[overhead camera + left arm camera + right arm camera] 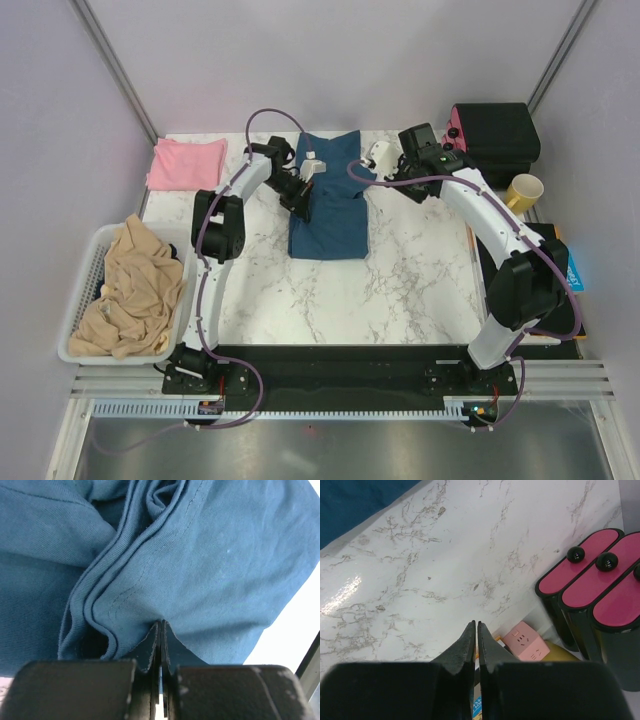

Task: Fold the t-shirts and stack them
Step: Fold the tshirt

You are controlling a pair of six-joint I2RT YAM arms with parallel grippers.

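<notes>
On the marble table (400,280), the teal t-shirt (330,215) lies partly folded toward 12 o'clock, with the pink t-shirt (187,162) folded at 10 o'clock. My left gripper (160,626) is clamped on bunched teal cloth. My right gripper (476,625), all but closed and empty, hangs over bare marble at the shirt's 2 o'clock. For a clean fold, I judge the pinched edge should travel low and level, then be released flat.

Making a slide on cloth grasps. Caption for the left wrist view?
Left jaws shut on a fold of the teal t-shirt, its stitched hems bunched just ahead.
</notes>
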